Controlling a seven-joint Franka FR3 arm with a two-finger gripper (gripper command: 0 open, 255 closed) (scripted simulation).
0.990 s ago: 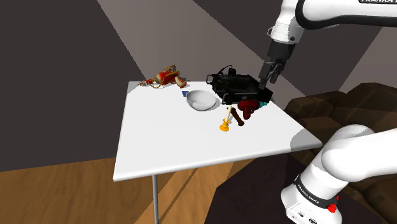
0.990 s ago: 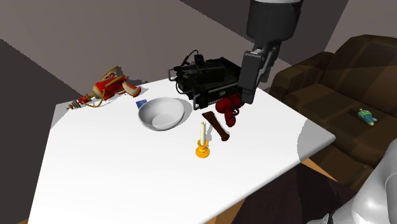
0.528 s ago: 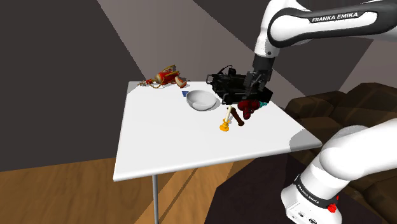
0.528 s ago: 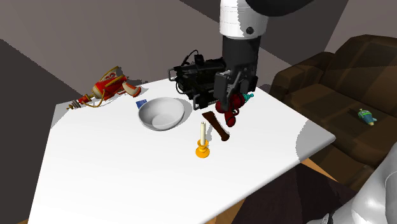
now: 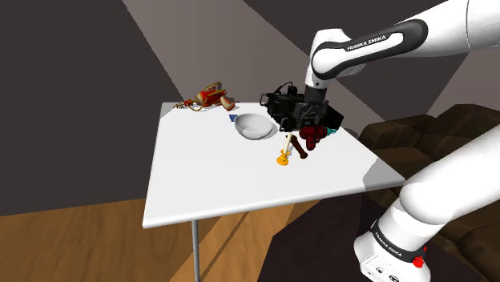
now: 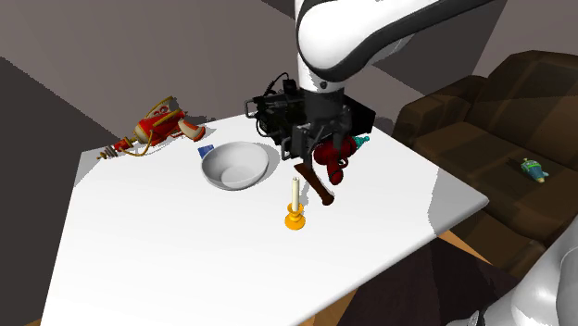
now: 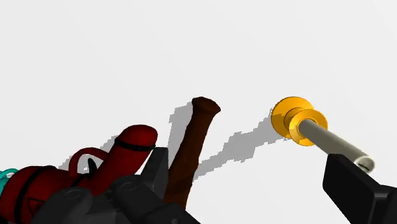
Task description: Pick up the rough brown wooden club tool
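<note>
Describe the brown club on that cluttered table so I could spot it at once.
Start at the white table and find the black boxy device near its far edge in the second exterior view. Just in front of it, between a dark red object and a candle in an orange holder, lies the club: a plain dark brown stick, wider at one end.

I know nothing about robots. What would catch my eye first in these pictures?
The big white robot arm bends over the white table, its black gripper open just above a cluster of things. Under it lies a dark brown club-shaped tool, beside a small orange candlestick with a pale candle. A white bowl sits to the second exterior view's left of them.
</note>
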